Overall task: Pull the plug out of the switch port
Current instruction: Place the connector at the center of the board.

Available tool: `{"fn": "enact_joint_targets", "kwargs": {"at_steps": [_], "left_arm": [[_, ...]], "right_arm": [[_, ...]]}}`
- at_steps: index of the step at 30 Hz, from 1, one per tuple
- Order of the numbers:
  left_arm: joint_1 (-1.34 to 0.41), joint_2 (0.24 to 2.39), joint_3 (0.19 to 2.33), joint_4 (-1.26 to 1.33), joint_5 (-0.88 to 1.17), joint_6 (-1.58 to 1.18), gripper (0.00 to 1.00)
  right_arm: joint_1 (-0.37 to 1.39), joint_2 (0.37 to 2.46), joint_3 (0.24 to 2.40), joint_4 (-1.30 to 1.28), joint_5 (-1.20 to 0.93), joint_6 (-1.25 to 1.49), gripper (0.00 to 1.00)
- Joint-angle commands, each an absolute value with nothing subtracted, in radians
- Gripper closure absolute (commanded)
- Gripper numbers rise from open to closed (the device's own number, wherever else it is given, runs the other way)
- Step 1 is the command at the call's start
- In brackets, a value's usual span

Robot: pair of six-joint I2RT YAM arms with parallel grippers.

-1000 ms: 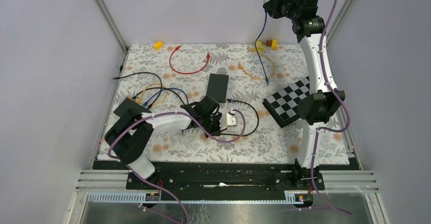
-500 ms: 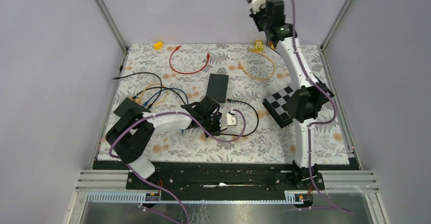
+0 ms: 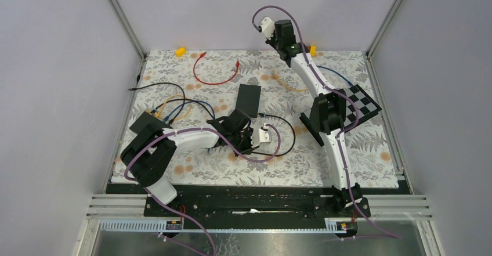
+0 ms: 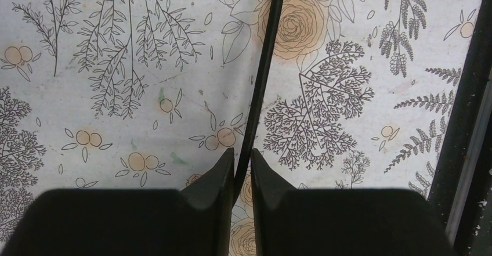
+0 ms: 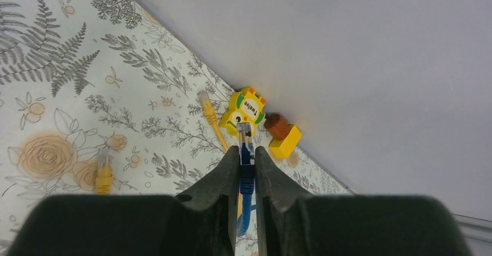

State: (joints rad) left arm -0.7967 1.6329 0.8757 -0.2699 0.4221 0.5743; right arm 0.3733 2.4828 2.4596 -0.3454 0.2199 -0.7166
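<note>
My left gripper is low over the mat at mid-table, shut on a thin black cable that runs straight out from between its fingers. A flat black box lies just behind it. My right gripper is near the back wall, shut on the blue plug of a blue cable; the plug's clear tip pokes out past the fingertips. Orange, blue and black cables meet at a black unit beside the left arm.
A yellow toy and a brown-and-yellow block sit against the back wall under the right gripper. A yellow cable, a red cable, a yellow block and a checkerboard lie on the mat.
The right arm has swung left and down from high at the back right, carrying the blue plug toward the back wall. The left arm has not moved.
</note>
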Motion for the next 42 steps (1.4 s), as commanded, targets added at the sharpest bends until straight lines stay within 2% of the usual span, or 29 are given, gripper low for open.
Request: {"fn": "enact_joint_targets", "kwargs": {"at_steps": [1, 6, 15, 16, 20, 31, 37, 42], "left_arm": [[-0.797, 1.632, 0.879, -0.229, 0.402, 0.569, 0.83], [-0.798, 1.626, 0.87, -0.221, 0.393, 0.566, 0.81], [-0.798, 1.605, 0.856, -0.186, 0.371, 0.541, 0.72], [-0.798, 1.601, 0.853, -0.18, 0.365, 0.537, 0.71], [-0.797, 1.583, 0.847, -0.163, 0.345, 0.526, 0.63], [-0.798, 1.535, 0.833, -0.144, 0.306, 0.512, 0.43], [-0.797, 1.514, 0.829, -0.137, 0.299, 0.504, 0.33], [-0.796, 1.491, 0.824, -0.126, 0.285, 0.495, 0.25]], "right_arm": [[0.41, 2.521, 2.561, -0.233, 0.305, -0.785, 1.0], [0.413, 2.569, 2.569, -0.201, 0.323, -0.791, 0.99], [0.413, 2.51, 2.481, -0.29, 0.228, -0.65, 0.82], [0.413, 2.5, 2.474, -0.304, 0.214, -0.633, 0.78], [0.411, 2.456, 2.442, -0.33, 0.184, -0.575, 0.5], [0.411, 2.323, 2.34, -0.402, 0.098, -0.442, 0.01], [0.392, 2.235, 2.261, -0.447, 0.008, -0.345, 0.0], [0.337, 2.155, 2.17, -0.473, -0.188, -0.215, 0.0]]}}
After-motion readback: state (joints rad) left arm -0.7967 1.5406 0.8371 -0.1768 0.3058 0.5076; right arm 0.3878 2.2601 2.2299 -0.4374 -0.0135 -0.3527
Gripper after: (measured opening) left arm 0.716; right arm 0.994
